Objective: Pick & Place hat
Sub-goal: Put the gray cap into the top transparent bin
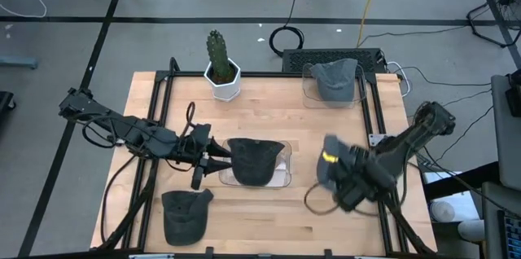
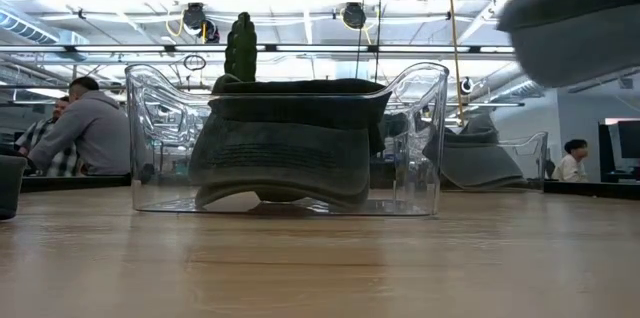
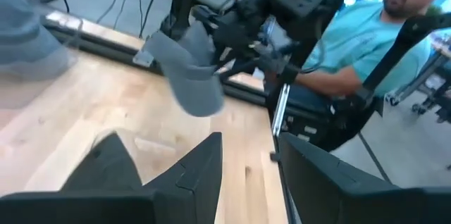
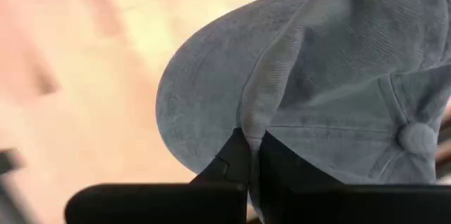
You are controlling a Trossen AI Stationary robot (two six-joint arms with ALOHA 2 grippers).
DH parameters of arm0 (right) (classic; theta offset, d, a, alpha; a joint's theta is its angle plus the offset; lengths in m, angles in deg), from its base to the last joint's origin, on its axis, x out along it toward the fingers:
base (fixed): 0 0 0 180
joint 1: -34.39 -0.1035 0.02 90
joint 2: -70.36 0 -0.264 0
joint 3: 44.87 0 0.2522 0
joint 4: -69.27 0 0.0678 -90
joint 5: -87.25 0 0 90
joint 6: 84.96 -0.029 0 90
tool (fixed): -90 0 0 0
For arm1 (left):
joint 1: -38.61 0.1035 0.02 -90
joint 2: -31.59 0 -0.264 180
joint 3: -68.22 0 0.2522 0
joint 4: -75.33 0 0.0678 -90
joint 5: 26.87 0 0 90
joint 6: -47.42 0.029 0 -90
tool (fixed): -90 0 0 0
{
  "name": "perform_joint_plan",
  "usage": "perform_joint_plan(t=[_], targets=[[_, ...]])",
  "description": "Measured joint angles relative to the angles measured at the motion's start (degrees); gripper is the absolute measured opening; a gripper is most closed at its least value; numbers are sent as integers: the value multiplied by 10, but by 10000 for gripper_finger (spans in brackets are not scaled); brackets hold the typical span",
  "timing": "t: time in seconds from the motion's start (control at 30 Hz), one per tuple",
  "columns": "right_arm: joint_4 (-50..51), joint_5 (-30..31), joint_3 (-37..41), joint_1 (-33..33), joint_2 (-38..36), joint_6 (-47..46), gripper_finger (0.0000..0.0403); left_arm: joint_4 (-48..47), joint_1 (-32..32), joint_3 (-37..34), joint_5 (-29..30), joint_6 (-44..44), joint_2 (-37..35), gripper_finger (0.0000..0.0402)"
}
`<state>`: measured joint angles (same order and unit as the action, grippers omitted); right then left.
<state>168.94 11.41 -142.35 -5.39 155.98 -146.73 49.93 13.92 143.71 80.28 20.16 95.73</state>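
A grey-blue hat [image 4: 310, 76] hangs over pale wood table [image 1: 269, 222]; a dark green cactus [image 1: 216, 47] in a white pot [image 1: 222, 82].

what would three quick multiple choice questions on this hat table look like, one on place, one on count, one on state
1. Where does the cactus stand?
A. in the far left part of the table
B. in the centre bin
C. by the near right corner

2. How many hats show on or over the table in the high view?
A. two
B. four
C. six

3. What is the right gripper doing?
A. hanging open over the cactus
B. shut on a grey hat
C. resting empty on the wood

Answers:
1. A, its white pot sits near the table's far edge, left of the middle.
2. B, one lies in the centre clear bin, one in the far bin, one on the wood near the left front, one in the right gripper.
3. B, the right wrist view shows its fingers pinching the grey hat.
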Motion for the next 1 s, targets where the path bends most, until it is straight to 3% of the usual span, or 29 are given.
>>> perform_joint_plan(t=[0.1, 0.5, 0.73, 1.0], targets=[[44, 33, 0, 48, -21, 69, 1, 26, 11, 0, 0, 0, 0, 152], [15, 233, 34, 267, -98, 349, 0, 142, 62, 0, 0, 23, 0, 152], [-107, 230, 79, 400, -150, 564, 0, 178, 118, 0, 0, 51, 0, 152], [-244, 147, 140, 553, -215, 807, 0, 179, 193, 0, 0, 43, 0, 152]])
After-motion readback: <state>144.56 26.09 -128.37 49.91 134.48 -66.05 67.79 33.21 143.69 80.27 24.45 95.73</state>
